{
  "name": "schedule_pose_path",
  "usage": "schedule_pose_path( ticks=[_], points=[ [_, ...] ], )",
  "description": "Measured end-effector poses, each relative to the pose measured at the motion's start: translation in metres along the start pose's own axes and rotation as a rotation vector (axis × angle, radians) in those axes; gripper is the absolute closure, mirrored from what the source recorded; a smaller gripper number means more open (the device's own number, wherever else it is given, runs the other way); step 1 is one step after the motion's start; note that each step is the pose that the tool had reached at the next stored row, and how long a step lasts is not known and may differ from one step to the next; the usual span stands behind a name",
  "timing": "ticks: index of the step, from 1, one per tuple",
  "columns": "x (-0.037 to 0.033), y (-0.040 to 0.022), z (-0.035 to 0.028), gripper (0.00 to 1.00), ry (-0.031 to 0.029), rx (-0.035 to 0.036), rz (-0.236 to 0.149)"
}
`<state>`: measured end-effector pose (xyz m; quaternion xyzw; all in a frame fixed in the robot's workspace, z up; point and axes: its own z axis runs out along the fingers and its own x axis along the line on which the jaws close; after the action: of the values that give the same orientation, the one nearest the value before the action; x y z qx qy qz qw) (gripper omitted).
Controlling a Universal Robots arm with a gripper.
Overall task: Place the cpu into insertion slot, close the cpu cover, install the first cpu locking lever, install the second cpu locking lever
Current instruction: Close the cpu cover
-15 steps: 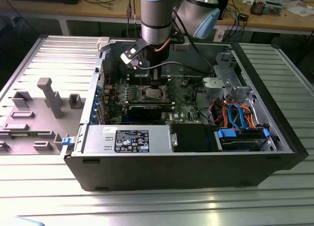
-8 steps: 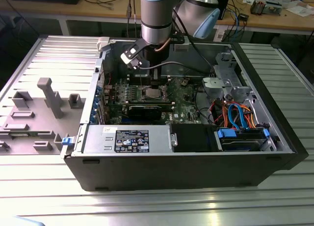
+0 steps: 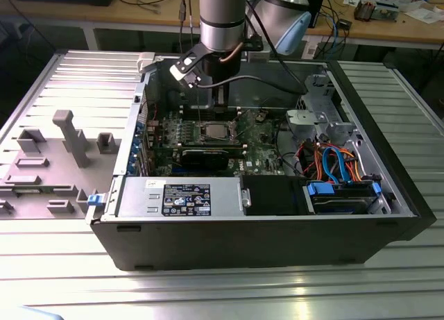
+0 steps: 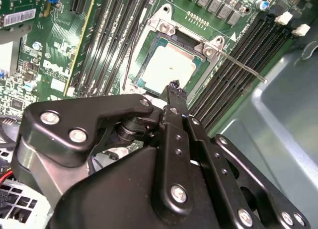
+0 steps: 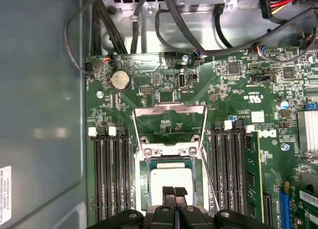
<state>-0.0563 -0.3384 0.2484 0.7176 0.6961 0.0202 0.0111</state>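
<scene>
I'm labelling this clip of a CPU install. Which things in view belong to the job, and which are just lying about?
Job:
CPU
socket
cover
lever
gripper, fingers shut, over the CPU

Lying about:
memory slots
coin battery
cables
power supply
drive cage

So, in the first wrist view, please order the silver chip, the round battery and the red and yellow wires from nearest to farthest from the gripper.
1. silver chip, right by the gripper.
2. round battery, on the green board.
3. red and yellow wires, beyond the board's edge.
</scene>
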Motion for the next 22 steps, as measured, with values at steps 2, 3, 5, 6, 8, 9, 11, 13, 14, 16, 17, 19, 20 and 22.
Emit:
schedule_pose_path(
  ticks=[2, 3, 5, 6, 8, 9, 11, 13, 14, 16, 17, 19, 20, 22],
  points=[
    [0.0000, 0.0006, 0.0000, 0.89, 0.0007, 0.0082, -0.032],
    [0.0000, 0.0006, 0.0000, 0.89, 0.0010, 0.0088, -0.035],
    [0.0000, 0.0006, 0.0001, 0.89, 0.0011, 0.0089, -0.035],
    [0.0000, 0.0006, 0.0001, 0.89, 0.0011, 0.0088, -0.035],
    [0.0000, 0.0006, 0.0001, 0.89, 0.0011, 0.0088, -0.035],
    [0.0000, 0.0006, 0.0001, 0.89, 0.0012, 0.0088, -0.035],
    [0.0001, 0.0006, -0.0012, 0.89, 0.0010, 0.0089, -0.035],
    [0.0001, 0.0008, -0.0042, 0.89, 0.0010, 0.0089, -0.035],
    [0.0001, 0.0008, -0.0046, 0.89, 0.0012, 0.0088, -0.035],
    [0.0001, 0.0008, -0.0045, 0.89, 0.0014, 0.0087, -0.035],
    [0.0001, 0.0008, -0.0046, 0.89, 0.0013, 0.0087, -0.035],
    [0.0001, 0.0018, -0.0047, 0.89, 0.0009, 0.0090, -0.035],
    [0.0001, 0.0030, -0.0046, 0.89, 0.0009, 0.0090, -0.035],
    [0.0002, 0.0063, -0.0044, 0.89, 0.0011, 0.0089, -0.035]
  ],
)
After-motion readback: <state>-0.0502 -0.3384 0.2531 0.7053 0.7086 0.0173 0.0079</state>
